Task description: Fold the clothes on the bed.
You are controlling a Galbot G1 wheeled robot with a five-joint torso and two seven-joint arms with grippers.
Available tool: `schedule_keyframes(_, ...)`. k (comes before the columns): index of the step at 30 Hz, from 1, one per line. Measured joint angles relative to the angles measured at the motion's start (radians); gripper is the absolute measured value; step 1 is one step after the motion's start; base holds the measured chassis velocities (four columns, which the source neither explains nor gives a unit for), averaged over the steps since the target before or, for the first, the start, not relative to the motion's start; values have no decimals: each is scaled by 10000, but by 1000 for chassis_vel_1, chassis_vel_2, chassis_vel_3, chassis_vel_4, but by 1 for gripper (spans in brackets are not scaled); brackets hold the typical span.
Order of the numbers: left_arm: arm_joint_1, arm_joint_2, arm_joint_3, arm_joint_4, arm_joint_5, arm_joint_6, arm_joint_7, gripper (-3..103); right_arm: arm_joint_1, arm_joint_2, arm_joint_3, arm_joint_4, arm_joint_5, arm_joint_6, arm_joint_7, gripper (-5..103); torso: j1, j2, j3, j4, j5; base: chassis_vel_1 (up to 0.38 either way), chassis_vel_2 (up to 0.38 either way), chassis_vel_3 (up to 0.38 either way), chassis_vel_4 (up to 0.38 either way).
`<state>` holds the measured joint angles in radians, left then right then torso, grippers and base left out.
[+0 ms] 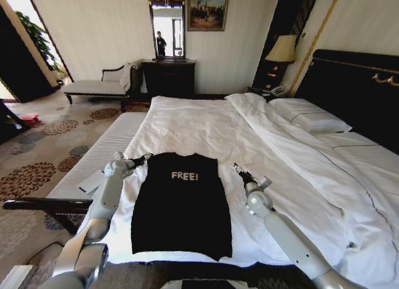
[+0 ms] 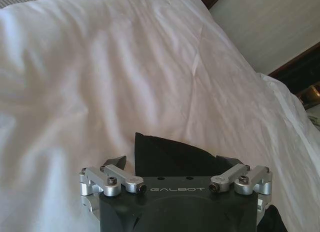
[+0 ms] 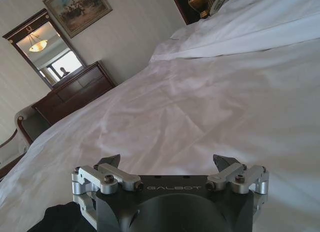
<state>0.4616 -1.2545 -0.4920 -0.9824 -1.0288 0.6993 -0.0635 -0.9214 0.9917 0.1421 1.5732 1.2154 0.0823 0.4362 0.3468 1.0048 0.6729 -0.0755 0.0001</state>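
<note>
Nearby, black T-shirt (image 1: 179,202) flat on bed (image 1: 206,130), end effectors (image 1: 144,157) (image 1: 237,169) flanking.

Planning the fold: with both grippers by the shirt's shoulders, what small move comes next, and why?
Probably lower both open grippers onto the T-shirt shoulders and pinch. The left gripper and right gripper flank its top corners, and it lies flat on the bed, sleeves already tucked.

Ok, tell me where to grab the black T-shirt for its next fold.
Probably the two shoulder corners of the black T-shirt, from the outer sides. It lies flat, sleeves folded in, with the left end effector and right end effector open beside those corners.
</note>
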Motion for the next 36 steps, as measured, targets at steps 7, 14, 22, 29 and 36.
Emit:
schedule_keyframes(7, -257, -115, 25, 485, 348, -152, 138, 101, -77, -55, 105, 39, 18, 0, -2, 100, 0, 0, 0, 3, 0, 0, 0, 0, 0)
schedule_keyframes(14, -369, -145, 62, 852, 977, -463, 503, 78, -146, -77, 170, 41, 17, 0, -11, 100, 0, 1, 0, 2, -1, 0, 0, 0, 0)
schedule_keyframes(22, -351, -105, 90, 909, 1247, -632, 683, 51, -150, -88, 179, 61, 16, 2, -13, 100, 0, 1, 0, 3, -1, 0, 0, 0, 0)
schedule_keyframes(29, -359, -159, 104, 1024, 1413, -698, 714, 24, -182, -128, 253, 144, 16, 6, -12, 100, 0, 1, 0, 3, -2, 0, 0, 0, 0)
schedule_keyframes(36, -391, -222, 134, 1097, 1546, -770, 723, 2, -255, -200, 390, 303, 49, 7, 3, 100, 0, 1, 0, 1, -1, 0, 0, 0, 0)
